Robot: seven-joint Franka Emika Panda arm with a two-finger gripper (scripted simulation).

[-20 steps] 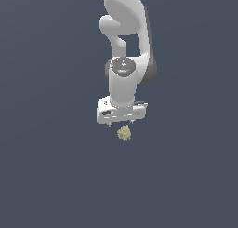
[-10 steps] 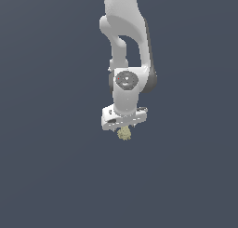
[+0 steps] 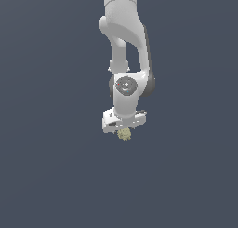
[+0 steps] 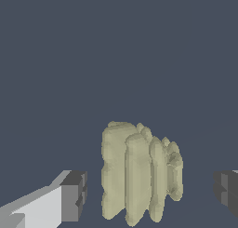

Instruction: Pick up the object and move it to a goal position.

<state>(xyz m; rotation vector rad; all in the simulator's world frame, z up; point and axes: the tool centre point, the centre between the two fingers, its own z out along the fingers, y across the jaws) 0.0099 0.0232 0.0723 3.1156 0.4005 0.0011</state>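
Exterior view: a white Franka arm (image 3: pixel 124 45) descends from the 12 o'clock edge of the frame against a uniform dark grey-blue ground, its wrist joint marked by a round grey cap with a small red dot. At the arm's lower end sits the hand (image 3: pixel 123 130), a broad white crossbar tilted slightly, higher toward the exterior view's right. The object (image 3: pixel 124 134), a small pale yellow-tan lumpy clump, sits directly at 6 o'clock of the crossbar, touching or just under its lower edge; its bumpy outline is far narrower than the bar. Wrist view, read from left to right: a white finger with a dark grey pad (image 4: pixel 74 194) enters at about 8 o'clock; next comes the object (image 4: pixel 139 176), seen close as a cluster of upright, rounded, column-like lobes with the tallest lobe on the side nearest the first finger; last, a second dark grey pad (image 4: pixel 227 191) shows at about 4 o'clock. The hand stands open: clear gaps of background separate each pad from the object, which lies between them, nearer the first pad, and neither pad touches it. Whether the object rests on a surface cannot be told.
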